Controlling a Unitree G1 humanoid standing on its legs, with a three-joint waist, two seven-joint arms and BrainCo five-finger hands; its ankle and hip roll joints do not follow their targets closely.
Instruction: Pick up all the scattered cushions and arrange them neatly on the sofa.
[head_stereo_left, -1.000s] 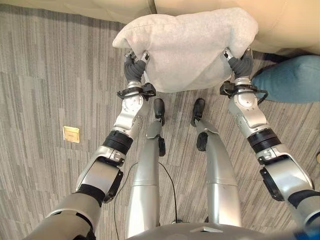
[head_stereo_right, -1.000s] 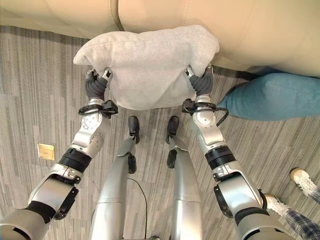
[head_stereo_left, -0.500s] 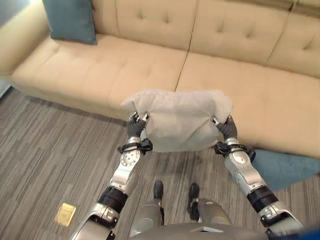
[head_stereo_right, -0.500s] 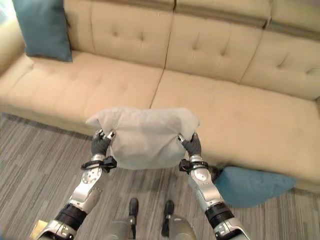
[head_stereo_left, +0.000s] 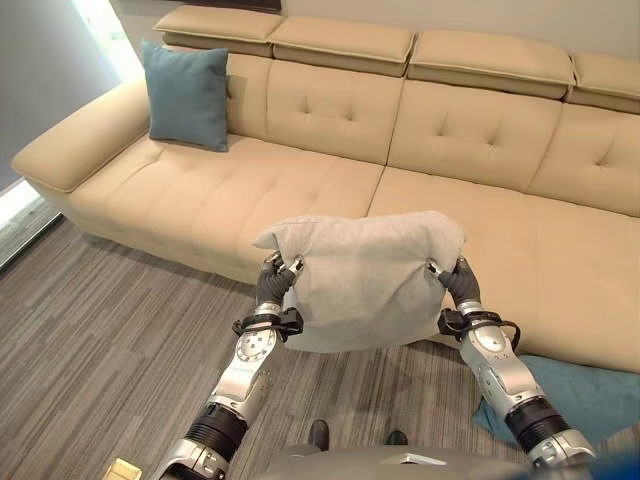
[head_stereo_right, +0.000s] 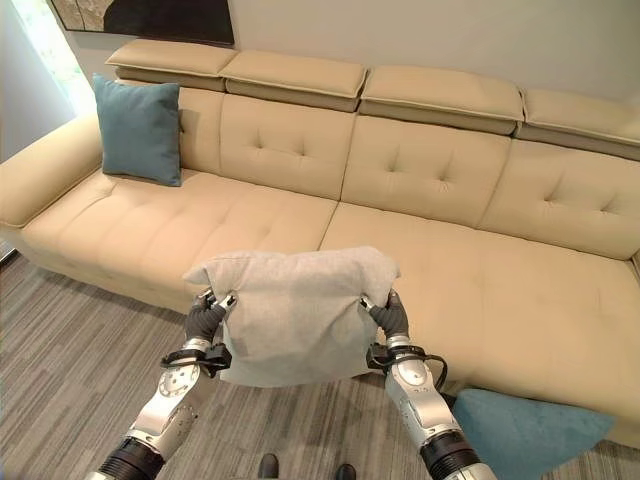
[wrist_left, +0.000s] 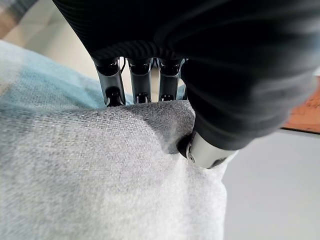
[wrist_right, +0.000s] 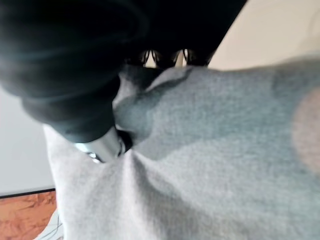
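I hold a light grey cushion (head_stereo_left: 360, 280) in the air in front of the beige sofa (head_stereo_left: 200, 190), just short of its front edge. My left hand (head_stereo_left: 270, 285) pinches the cushion's left side, and my right hand (head_stereo_left: 455, 283) pinches its right side. In the left wrist view the thumb (wrist_left: 205, 147) presses into the grey cloth (wrist_left: 100, 185); the right wrist view shows the same grip (wrist_right: 100, 142). A teal cushion (head_stereo_left: 187, 95) leans upright against the sofa's back at its left end. Another teal cushion (head_stereo_right: 525, 430) lies on the floor at the right, by the sofa's base.
The sofa's seat (head_stereo_right: 520, 300) is bare apart from the teal cushion at the left end. A small tan plate (head_stereo_left: 122, 470) is set in the grey striped floor (head_stereo_left: 90, 340) at lower left. A dark picture (head_stereo_right: 150, 18) hangs on the wall behind.
The camera has tilted up from the floor to take in the whole sofa. Both hands keep their grip, and the grey cushion has risen from near the floor to seat height.
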